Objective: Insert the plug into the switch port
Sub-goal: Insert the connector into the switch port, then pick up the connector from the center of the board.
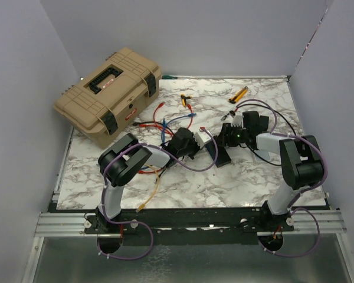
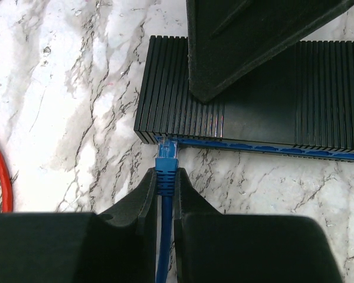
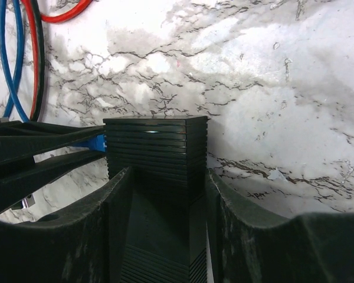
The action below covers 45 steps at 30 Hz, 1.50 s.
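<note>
1. The clear tip of the blue plug (image 2: 166,152) is sitting at the mouth of the end switch port (image 2: 158,140). By the look of it, it is not yet fully home.
2. Judging the handling: the plug is looking light and hard, with a brittle latch. Its blue cable (image 2: 163,236) is trailing limp behind. The safest hold is the rubber boot.
3. The left gripper (image 2: 165,177) is pinching that boot, jaws nearly closed.
4. The black ribbed switch (image 3: 156,135) is looking light and likely to slide on the marble table (image 2: 65,88). The right gripper (image 3: 168,177) is bracing it at half spread, one finger over its top face, the other at its back side.
5. A red cable (image 2: 6,171) is lying well apart.
</note>
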### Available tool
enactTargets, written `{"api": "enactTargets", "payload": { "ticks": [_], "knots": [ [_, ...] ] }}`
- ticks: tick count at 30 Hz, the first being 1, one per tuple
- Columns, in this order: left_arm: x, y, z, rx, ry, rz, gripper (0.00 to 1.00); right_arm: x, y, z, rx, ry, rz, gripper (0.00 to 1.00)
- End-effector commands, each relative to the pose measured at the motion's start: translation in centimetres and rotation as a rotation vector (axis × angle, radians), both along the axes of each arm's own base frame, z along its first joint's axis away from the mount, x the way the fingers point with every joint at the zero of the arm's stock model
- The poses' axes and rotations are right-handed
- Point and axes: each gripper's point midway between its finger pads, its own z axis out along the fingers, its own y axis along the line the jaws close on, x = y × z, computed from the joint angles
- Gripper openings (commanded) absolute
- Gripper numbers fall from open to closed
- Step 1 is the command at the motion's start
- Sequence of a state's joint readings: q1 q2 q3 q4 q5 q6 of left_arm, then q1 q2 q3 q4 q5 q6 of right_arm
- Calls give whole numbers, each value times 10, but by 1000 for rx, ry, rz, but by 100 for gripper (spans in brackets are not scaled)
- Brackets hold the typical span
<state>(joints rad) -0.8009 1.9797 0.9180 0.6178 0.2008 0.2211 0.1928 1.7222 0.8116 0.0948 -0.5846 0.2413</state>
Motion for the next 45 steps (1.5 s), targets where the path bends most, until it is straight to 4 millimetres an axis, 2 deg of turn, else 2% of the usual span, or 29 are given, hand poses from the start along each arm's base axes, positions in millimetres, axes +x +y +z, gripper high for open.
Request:
{"api": "enactTargets", "payload": {
  "ticks": [1, 5, 11, 14, 17, 18, 19, 20, 24, 29, 34, 37, 40, 45],
  "knots": [
    [-45, -62, 15, -111, -7, -219, 0, -61, 52, 7, 176, 169, 222, 49],
    [-41, -52, 11, -90, -15, -171, 0, -46, 35, 5, 93, 134, 108, 49],
    [-34, -46, 8, -91, 5, -127, 1, -25, -9, 3, -19, 96, -113, 52],
    [-31, -43, 8, -92, 14, -104, 16, -19, -20, 1, -61, 83, -165, 55],
    [-29, -39, 9, -94, 26, -89, 38, -22, -24, -4, -87, 108, -181, 55],
    [-28, -37, 11, -96, 26, -83, 51, -22, -25, -4, -88, 108, -180, 55],
    [-27, -33, 13, -97, 25, -71, 89, -22, -25, -4, -92, 106, -184, 56],
    [-25, -30, 15, -99, 24, -57, 98, -21, -27, -3, -100, 100, -193, 57],
    [-16, -13, 33, -117, 22, 24, 99, -18, -37, 6, -134, 67, -236, 62],
    [-4, 18, 69, -133, 15, 207, 99, -14, -52, 26, -179, -6, -313, 71],
    [-10, 42, 105, -184, 95, 343, 99, -20, -58, 55, -153, -59, -368, 82],
    [-18, 52, 114, -204, 153, 372, 99, -29, -51, 75, -89, -102, -356, 99],
    [-25, 61, 119, -236, 166, 389, 99, -37, -50, 91, -59, -130, -356, 100],
    [-31, 88, 127, -378, 219, 555, 99, -54, -51, 96, -54, -121, -352, 100]
  ]
}}
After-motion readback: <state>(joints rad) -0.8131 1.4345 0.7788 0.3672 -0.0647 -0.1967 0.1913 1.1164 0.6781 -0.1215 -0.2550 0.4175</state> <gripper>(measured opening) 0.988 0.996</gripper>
